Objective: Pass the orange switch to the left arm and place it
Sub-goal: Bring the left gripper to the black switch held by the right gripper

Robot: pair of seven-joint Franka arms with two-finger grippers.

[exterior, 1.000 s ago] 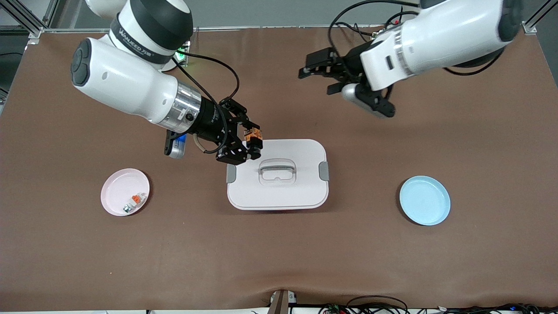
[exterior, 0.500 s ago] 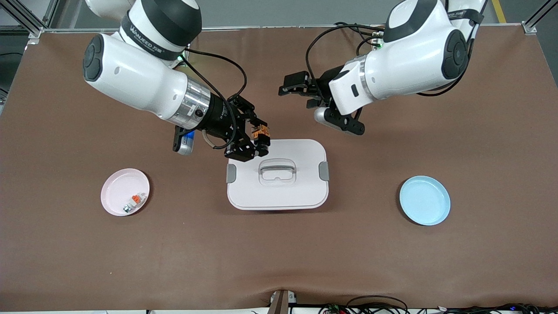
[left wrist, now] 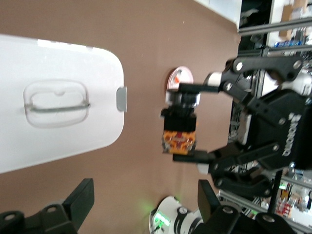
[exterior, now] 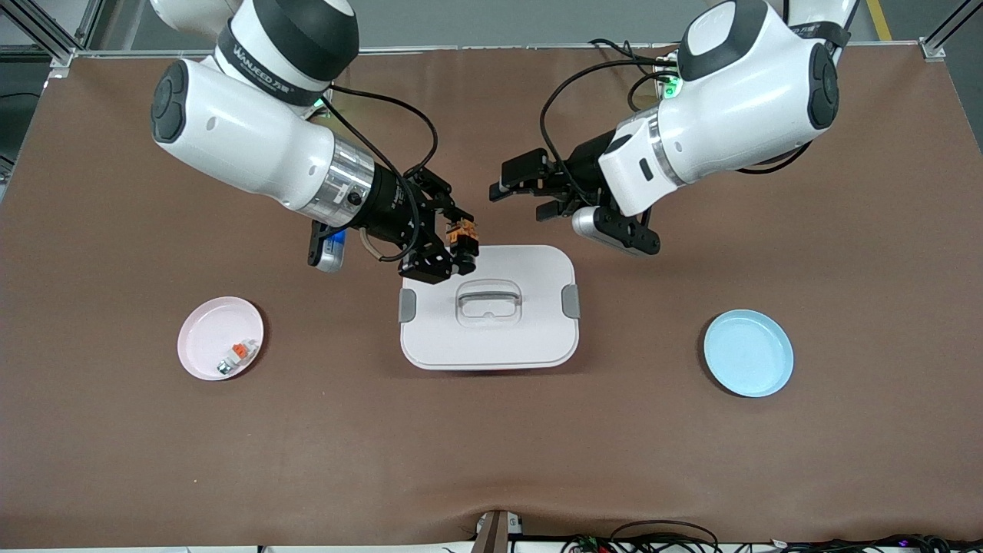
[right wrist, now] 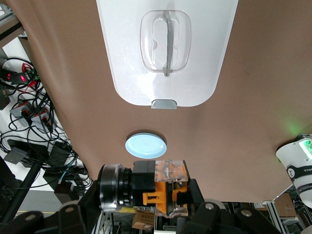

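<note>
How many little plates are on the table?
2. A pink plate lies toward the right arm's end of the table, with a small part in it. A blue plate lies toward the left arm's end. The box sits between them.

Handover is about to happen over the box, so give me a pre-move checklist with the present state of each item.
1. Right gripper shut on the orange switch: ok.
2. Left gripper open, ready to receive: ok.
3. Left gripper around the switch: not ok; in the front view a gap shows between them.
4. Switch held clear above the box, near its edge toward the robots' bases: ok.
5. Blue plate free to receive the switch: ok.
6. Pink plate holds only a clear-white and orange part: ok.
</note>
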